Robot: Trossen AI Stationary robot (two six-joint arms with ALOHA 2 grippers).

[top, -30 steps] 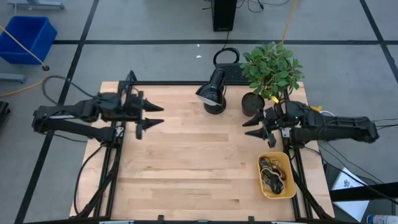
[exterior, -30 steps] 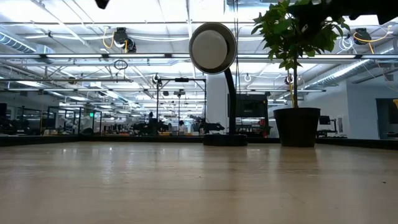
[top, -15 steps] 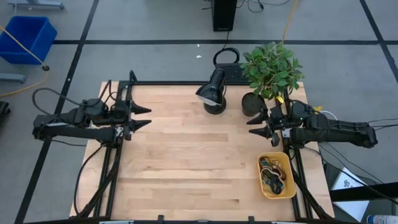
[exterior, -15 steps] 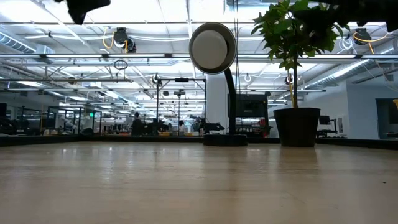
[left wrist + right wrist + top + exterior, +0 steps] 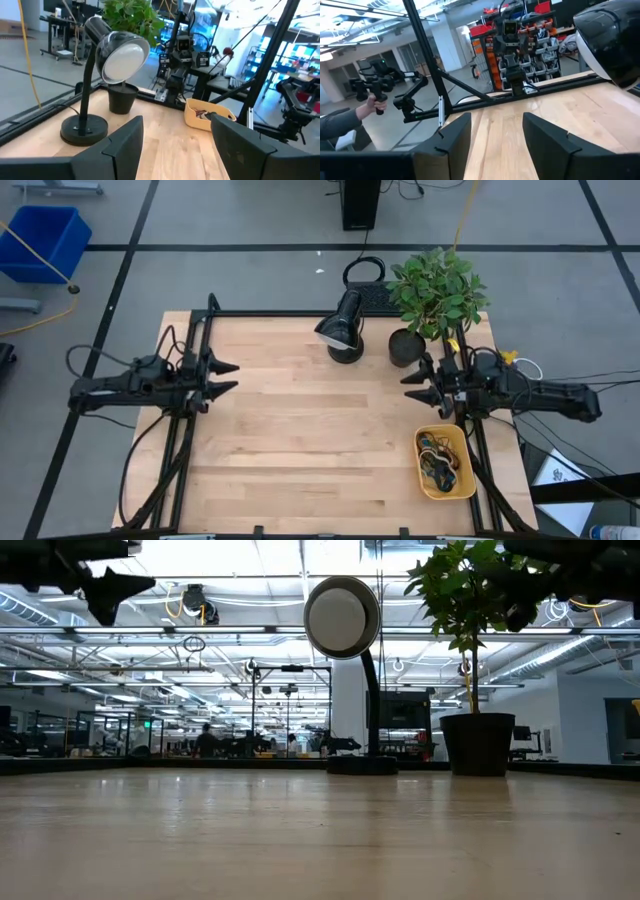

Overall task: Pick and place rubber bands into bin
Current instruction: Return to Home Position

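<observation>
Rubber bands (image 5: 438, 460) lie in the bin (image 5: 446, 494) at the surface's (image 5: 300, 440) front right corner. Nearest is the right gripper (image 5: 408, 391), jaws released and empty, just beside the bin; the left gripper (image 5: 236, 376), jaws released, waits at the left edge.

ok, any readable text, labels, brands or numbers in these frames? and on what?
No text can be read in any view.
The yellow bin: no print shows.
The desk lamp and the plant pot: no marks show.
The white paper on the floor beside the table: anything on it is too small to read.
The shelf bins in the room behind: any labels are too blurred to read.
</observation>
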